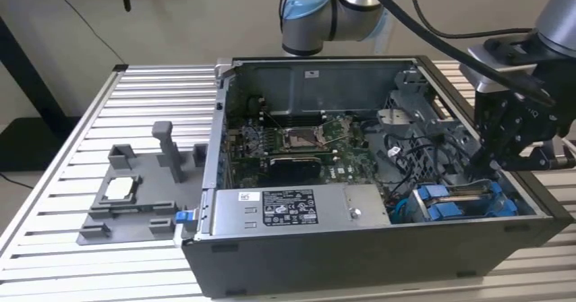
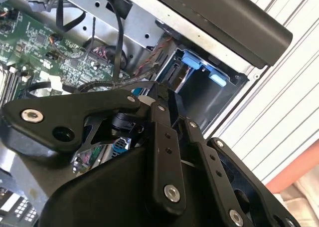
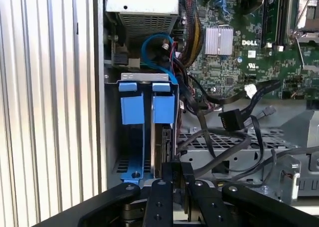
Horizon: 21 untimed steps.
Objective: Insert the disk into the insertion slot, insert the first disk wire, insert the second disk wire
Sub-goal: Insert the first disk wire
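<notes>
Your arm reaches into an open computer case (image 1: 360, 248) lying on its side on a desk (image 1: 153, 100) of ribbed aluminium slats, with a plain beige wall (image 1: 180, 19) behind it. At the exterior view's right, the claw (image 1: 483, 162) hangs inside the case, just above the slot (image 1: 421, 213) in the near corner.

In the first wrist view you see the disk (image 3: 164, 144) standing on edge inside that slot, under one of two blue tabs (image 3: 132, 107). Its near end lies just beside the claw's tips. In both wrist views the claw is drawn close together, with only a thin gap. You cannot tell whether it touches the disk.

A black cable (image 3: 232, 120) with a flat plug lies loose over the perforated metal next to the slot. Beyond it is the green circuit board (image 1: 297, 140). A grey labelled box (image 1: 279, 207) fills the case's near side, beside the slot.

On the desk, at the exterior view's left, a grey plastic holder (image 1: 135, 211) stands well apart from the claw. Pale slats run beside the case in both wrist views.
</notes>
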Each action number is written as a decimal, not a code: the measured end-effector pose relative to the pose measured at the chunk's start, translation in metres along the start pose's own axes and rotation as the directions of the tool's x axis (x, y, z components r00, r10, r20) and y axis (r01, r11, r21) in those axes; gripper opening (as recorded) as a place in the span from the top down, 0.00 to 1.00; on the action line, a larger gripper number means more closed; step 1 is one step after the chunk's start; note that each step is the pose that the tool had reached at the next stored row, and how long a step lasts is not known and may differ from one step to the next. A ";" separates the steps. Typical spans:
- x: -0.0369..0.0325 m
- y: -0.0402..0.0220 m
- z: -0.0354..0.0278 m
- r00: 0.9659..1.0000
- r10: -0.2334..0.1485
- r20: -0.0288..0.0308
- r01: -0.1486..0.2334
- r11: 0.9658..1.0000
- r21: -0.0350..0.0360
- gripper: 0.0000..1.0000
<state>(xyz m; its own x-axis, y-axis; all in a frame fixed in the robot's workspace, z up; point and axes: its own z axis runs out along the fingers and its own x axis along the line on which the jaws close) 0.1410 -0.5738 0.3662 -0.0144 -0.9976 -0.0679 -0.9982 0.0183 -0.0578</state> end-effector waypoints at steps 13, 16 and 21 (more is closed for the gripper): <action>-0.0097 -0.0048 0.0139 0.998 0.009 -0.055 -0.009 1.000 0.001 0.81; -0.0096 -0.0069 0.0165 0.998 0.025 -0.061 -0.024 1.000 0.002 0.81; -0.0095 -0.0095 0.0194 0.996 0.043 -0.080 -0.043 0.999 0.003 0.81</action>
<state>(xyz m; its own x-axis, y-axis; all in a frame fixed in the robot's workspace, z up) 0.1518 -0.5632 0.3480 -0.0618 -0.9980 0.0095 -0.9965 0.0611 -0.0578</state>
